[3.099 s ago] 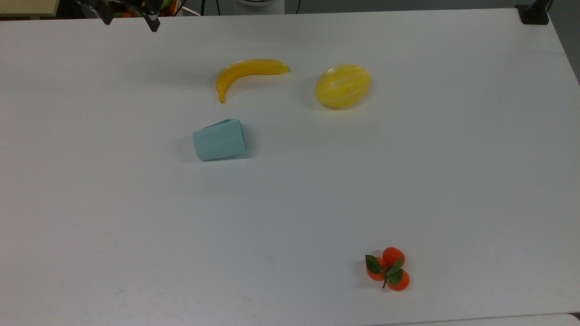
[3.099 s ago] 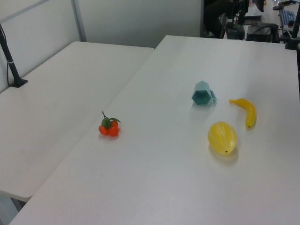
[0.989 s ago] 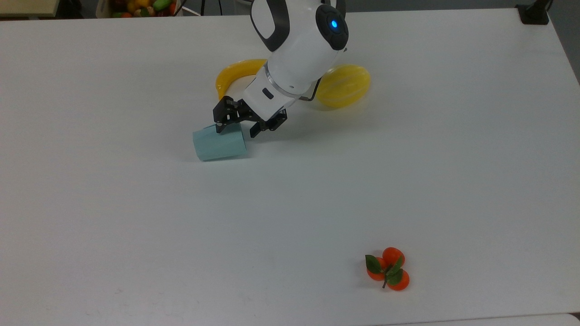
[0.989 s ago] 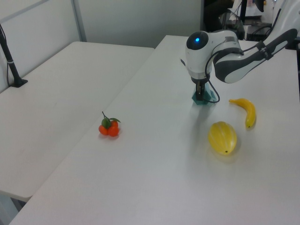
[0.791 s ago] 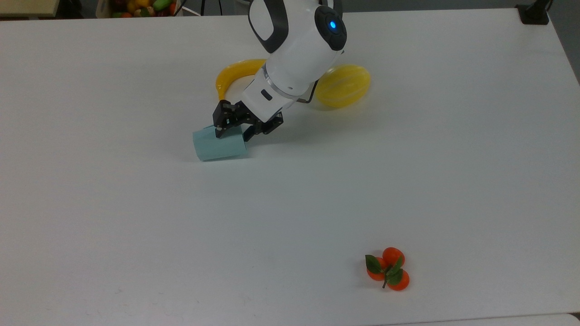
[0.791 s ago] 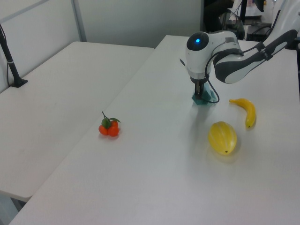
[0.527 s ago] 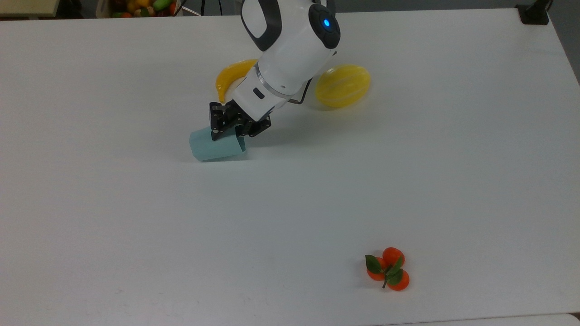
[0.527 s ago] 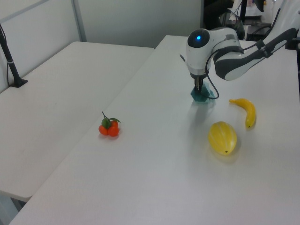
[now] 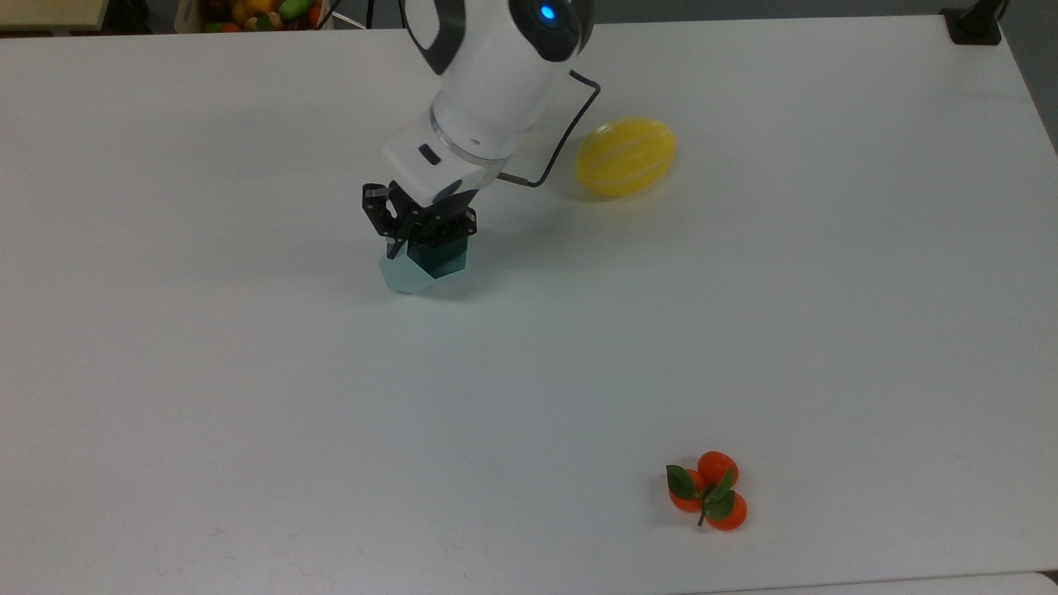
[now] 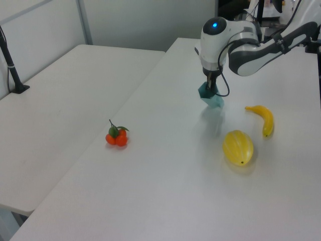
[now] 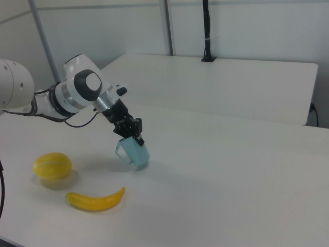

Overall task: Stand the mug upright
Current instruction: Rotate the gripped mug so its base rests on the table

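Mug (image 9: 417, 268) is pinched at its rim by my gripper (image 9: 417, 227), fingers closed on the wall, and it's tipped up on its base edge on the table (image 9: 248, 413), not quite vertical. Sits well clear of the melon (image 9: 626, 157) and banana (image 10: 263, 119). Worry from here: I'm holding a thin faceted wall, so if I let go before the base is flat it'll probably just flop back over, or twist out of the pinch. My wrist is angled down steeply, leaning toward the top view's left.
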Robot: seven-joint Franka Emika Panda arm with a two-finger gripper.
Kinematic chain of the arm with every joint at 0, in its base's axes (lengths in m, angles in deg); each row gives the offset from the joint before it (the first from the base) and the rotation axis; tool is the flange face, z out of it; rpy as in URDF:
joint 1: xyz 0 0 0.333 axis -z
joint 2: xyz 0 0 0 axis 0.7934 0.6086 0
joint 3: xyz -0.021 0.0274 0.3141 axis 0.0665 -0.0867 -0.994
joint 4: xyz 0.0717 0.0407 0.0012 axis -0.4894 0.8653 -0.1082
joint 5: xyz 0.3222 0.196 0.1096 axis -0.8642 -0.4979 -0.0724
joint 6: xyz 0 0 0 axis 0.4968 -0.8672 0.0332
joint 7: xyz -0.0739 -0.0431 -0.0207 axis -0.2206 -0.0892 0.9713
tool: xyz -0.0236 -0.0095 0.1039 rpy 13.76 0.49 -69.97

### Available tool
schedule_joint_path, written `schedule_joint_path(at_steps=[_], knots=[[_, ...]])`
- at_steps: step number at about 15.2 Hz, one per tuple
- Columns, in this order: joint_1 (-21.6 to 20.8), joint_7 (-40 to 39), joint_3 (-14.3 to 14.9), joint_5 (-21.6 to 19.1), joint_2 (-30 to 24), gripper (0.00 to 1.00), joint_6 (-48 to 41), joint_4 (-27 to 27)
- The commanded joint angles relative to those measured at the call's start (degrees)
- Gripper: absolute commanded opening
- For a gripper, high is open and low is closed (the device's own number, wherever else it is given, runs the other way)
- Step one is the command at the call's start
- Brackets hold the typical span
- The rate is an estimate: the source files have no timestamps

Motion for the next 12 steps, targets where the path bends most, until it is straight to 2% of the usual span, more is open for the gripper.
schedule_joint_path(at_steps=[1, 3, 4, 5, 6, 7, 9, 12], knots=[[2.7, 0.3, 0.4, -7.1, -1.9, 0.0, 3.5, 1.2], [3.4, -0.6, 1.7, -11.8, -2.6, 0.1, 4.2, 1.2], [3.5, -2.3, 2.4, -14.2, -2.9, 0.35, 4.1, 1.2], [3.5, -4.3, 3.1, -16.5, -3.5, 0.66, 3.8, 1.2], [3.5, -5.8, 4.0, -18.6, -4.0, 0.8, 3.6, 1.2], [3.5, -6.7, 5.0, -20.8, -4.6, 1.0, 3.6, 1.2], [3.6, -9.1, 6.4, -24.2, -5.4, 1.0, 3.4, 1.2], [3.6, -10.8, 7.8, -26.5, -7.5, 1.0, -0.2, 0.8]])
